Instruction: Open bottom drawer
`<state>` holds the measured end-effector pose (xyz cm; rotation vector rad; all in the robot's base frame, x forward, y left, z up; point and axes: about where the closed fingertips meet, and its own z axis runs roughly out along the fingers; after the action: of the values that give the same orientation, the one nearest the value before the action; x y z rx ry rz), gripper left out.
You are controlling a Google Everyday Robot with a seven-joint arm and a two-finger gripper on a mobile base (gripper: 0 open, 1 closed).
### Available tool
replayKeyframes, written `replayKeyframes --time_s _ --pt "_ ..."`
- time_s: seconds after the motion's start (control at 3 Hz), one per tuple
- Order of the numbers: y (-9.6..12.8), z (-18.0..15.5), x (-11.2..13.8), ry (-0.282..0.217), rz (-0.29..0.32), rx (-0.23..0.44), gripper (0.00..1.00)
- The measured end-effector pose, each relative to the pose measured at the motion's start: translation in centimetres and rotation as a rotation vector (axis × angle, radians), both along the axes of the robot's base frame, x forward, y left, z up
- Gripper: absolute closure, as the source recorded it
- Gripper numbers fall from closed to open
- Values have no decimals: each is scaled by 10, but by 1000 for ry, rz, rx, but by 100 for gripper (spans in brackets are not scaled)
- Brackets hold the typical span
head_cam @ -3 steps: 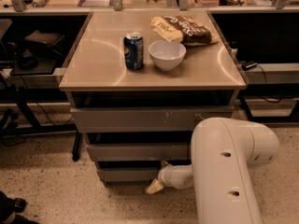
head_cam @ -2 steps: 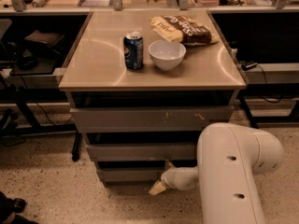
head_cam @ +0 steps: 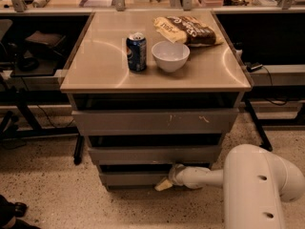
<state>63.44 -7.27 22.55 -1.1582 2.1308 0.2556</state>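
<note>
The grey cabinet has three handleless drawer fronts. The bottom drawer (head_cam: 131,177) is the lowest and narrowest plain grey panel, just above the floor. My gripper (head_cam: 163,184) is at the end of the white arm (head_cam: 259,185), which reaches in from the lower right. Its pale tip sits against the right part of the bottom drawer's front, at its lower edge. The dark gap above that drawer is narrow.
The cabinet's tan top (head_cam: 105,66) carries a blue soda can (head_cam: 136,51), a white bowl (head_cam: 170,56) and a chip bag (head_cam: 188,30). The top drawer front (head_cam: 152,120) has pale scratches. Dark desks, cables and metal legs flank the cabinet on a speckled floor.
The arm has shifted right and the gripper with it, staying at the bottom drawer's front. The drawer looks about the same.
</note>
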Motion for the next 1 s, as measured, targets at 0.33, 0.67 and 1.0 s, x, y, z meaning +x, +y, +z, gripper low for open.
replayKeyframes --time_s 0.33,0.67,1.0 --pt "3 -16 2 9 3 16 0" --pt "1 -22 17 8 -15 32 0" --pt "1 -22 15 6 -14 30 13"
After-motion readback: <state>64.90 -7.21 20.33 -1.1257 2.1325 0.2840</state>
